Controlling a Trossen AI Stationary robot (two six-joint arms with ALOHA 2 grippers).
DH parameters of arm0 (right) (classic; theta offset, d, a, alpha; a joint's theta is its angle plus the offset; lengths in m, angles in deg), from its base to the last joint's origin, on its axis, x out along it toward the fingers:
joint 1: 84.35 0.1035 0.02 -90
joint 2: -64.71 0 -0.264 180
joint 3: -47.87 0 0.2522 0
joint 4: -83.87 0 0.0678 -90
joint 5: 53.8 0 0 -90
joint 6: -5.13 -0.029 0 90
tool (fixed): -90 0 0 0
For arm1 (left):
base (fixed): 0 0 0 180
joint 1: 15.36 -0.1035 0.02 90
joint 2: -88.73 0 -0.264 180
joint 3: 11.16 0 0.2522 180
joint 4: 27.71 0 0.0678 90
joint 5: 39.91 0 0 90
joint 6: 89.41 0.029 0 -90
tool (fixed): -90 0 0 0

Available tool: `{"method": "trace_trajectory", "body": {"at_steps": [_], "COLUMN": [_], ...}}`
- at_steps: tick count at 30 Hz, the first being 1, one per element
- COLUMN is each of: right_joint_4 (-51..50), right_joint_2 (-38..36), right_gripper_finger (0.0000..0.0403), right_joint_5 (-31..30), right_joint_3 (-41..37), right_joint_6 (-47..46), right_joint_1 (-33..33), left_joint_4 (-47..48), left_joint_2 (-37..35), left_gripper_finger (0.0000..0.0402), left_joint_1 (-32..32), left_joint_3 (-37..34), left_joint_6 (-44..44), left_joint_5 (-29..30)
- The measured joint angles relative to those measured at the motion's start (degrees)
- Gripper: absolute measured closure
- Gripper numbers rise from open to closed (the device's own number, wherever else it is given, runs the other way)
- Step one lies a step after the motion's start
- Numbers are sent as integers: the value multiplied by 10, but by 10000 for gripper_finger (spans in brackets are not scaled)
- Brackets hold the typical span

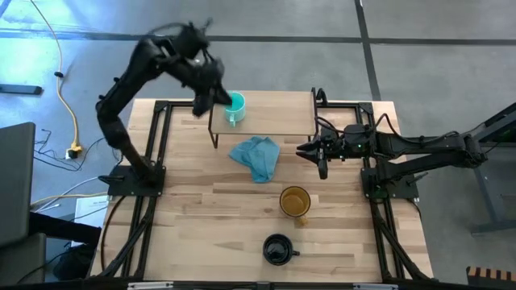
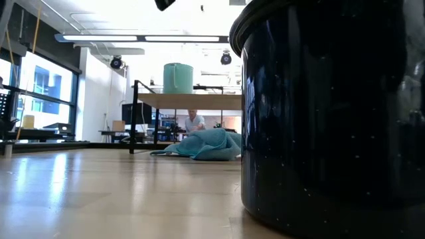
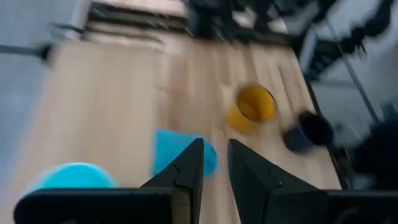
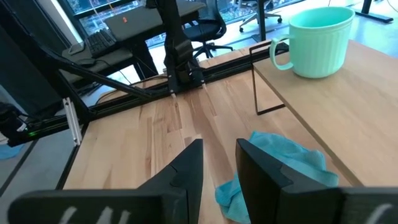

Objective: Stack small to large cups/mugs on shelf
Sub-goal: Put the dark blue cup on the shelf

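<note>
A: Here's the small ribbed teal mug, sitting upright on the light-wood shelf board on thin black legs, right at the board's left end, handle pointing towards the near side of the table.

B: And the left gripper is just beside it, up above that left edge of the shelf. It is not touching the mug. From its own wrist camera the two dark fingers stand close with a narrow slit between them, nothing held.

A: Over to the right gripper, high over the butcher-block tabletop just off the shelf's right front corner. Same story: fingers nearly together, a thin gap, empty.

B: Between the two arms, the crumpled blue-teal cloth lies on the table just in front of the shelf.

A: Two mugs are not yet on the shelf. The amber-yellow mug stands upright on the tabletop, nearer the front than the cloth and a little to its right.

B: And the black speckled mug is closest to the front edge, handle to the right, well apart from the shelf. It fills the right side of the low camera.

A: In that low view there's a person far off in the room, seen under the shelf.
</note>
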Motion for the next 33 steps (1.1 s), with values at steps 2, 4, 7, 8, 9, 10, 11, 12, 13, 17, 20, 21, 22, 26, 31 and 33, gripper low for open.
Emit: {"method": "trace_trajectory", "body": {"at_steps": [2, 4, 7, 8, 9, 10, 11, 12, 13, 17, 20, 21, 22, 26, 31, 33], "right_joint_4": [0, 0, 0, 0, 0, 0, 0, 0, 0, -12, -23, -25, -27, -42, -58, -64], "right_joint_2": [0, 0, 0, 0, 0, 0, 0, 0, 0, 0, 0, 0, 0, 0, 0, 0], "right_gripper_finger": [318, 318, 318, 318, 318, 318, 318, 318, 318, 318, 318, 318, 318, 318, 318, 318], "right_joint_5": [3, 9, 23, 26, 30, 36, 45, 58, 72, 102, 112, 115, 115, 115, 115, 115], "right_joint_3": [0, 0, 0, 0, 0, 0, 0, 0, 0, 0, 0, 0, 0, 0, 0, 0], "right_joint_6": [3, 4, -1, -7, -17, -27, -38, -50, -62, -112, -118, -120, -129, -146, -162, -172], "right_joint_1": [0, 0, 0, 0, 0, 0, 0, 0, 0, 14, 37, 45, 53, 84, 123, 140], "left_joint_4": [2, 0, -1, -4, -13, -26, -39, -56, -75, -143, -197, -211, -220, -274, -303, -305], "left_joint_2": [-13, -28, -43, -46, -49, -54, -58, -66, -72, -87, -93, -94, -94, -94, -96, -96], "left_gripper_finger": [339, 339, 339, 339, 339, 339, 339, 339, 339, 339, 339, 339, 339, 339, 339, 339], "left_joint_1": [46, 86, 137, 154, 171, 186, 202, 219, 234, 286, 315, 324, 331, 358, 387, 400], "left_joint_3": [-25, -49, -81, -93, -107, -122, -137, -153, -172, -250, -302, -315, -329, -376, -397, -398], "left_joint_6": [-3, -14, -34, -43, -51, -59, -66, -72, -78, -104, -129, -136, -145, -177, -225, -244], "left_joint_5": [25, 41, 53, 54, 56, 56, 56, 56, 56, 56, 56, 56, 56, 56, 59, 68]}}
